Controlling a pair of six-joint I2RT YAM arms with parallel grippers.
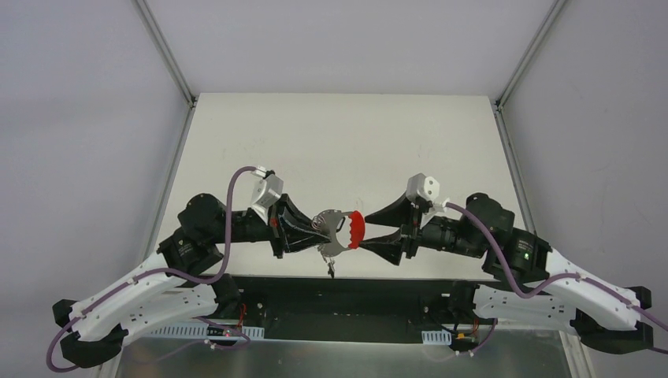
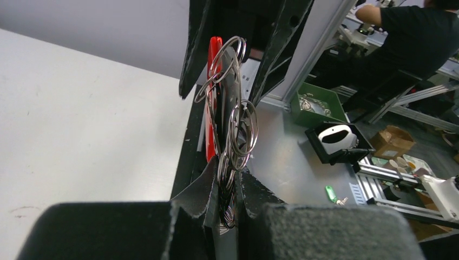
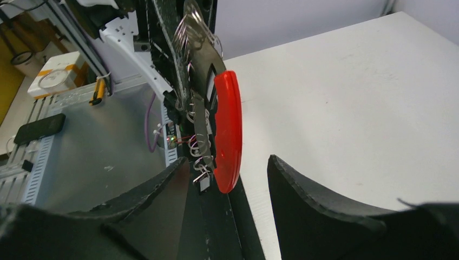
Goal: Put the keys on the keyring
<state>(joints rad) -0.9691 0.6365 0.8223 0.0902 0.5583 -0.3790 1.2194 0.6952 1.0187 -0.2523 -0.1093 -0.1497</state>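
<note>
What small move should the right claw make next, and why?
Probably close the right claw gently on the red tag. Its fingers stand open, one on each side of the tag, while the left claw is shut on the keyring at the wire loops. Gripping the tag would likely steady the bunch between both arms.
</note>
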